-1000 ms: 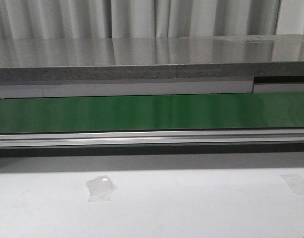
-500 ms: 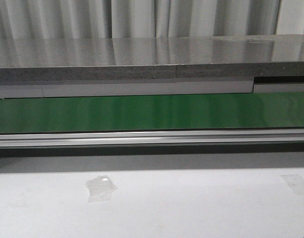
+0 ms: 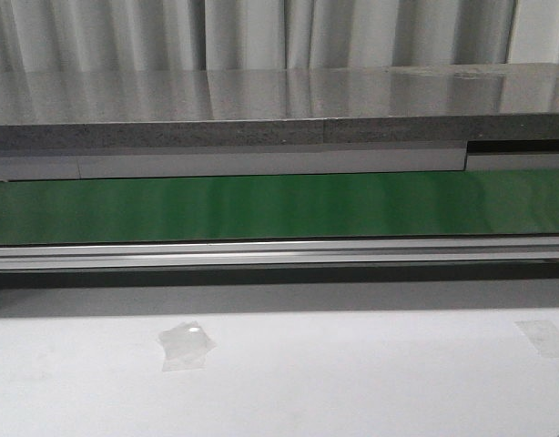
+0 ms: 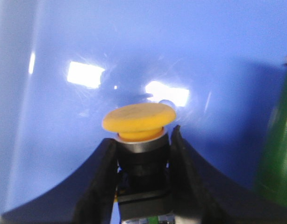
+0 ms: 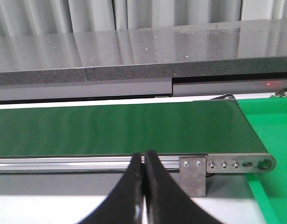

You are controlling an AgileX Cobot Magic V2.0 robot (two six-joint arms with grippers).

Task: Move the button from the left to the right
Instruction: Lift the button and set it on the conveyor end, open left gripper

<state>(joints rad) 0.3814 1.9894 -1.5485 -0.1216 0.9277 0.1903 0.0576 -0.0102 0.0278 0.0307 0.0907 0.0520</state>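
The button [image 4: 139,122] has a round yellow-orange cap on a black blocky body with a small green mark at its base. In the left wrist view my left gripper [image 4: 142,140] is shut on the button's black body, with the cap sticking out past the fingertips over a glossy blue surface [image 4: 87,42]. My right gripper [image 5: 143,158] is shut and empty, its tips in front of the conveyor's aluminium rail [image 5: 64,163]. Neither gripper nor the button shows in the front view.
A green conveyor belt [image 3: 279,208] runs across the table behind an aluminium rail [image 3: 279,253]; its right end with a metal bracket [image 5: 195,175] shows in the right wrist view. A grey slab shelf [image 3: 279,114] lies behind. Tape patches [image 3: 186,346] lie on the white table. A green object [image 4: 276,154] stands beside the blue surface.
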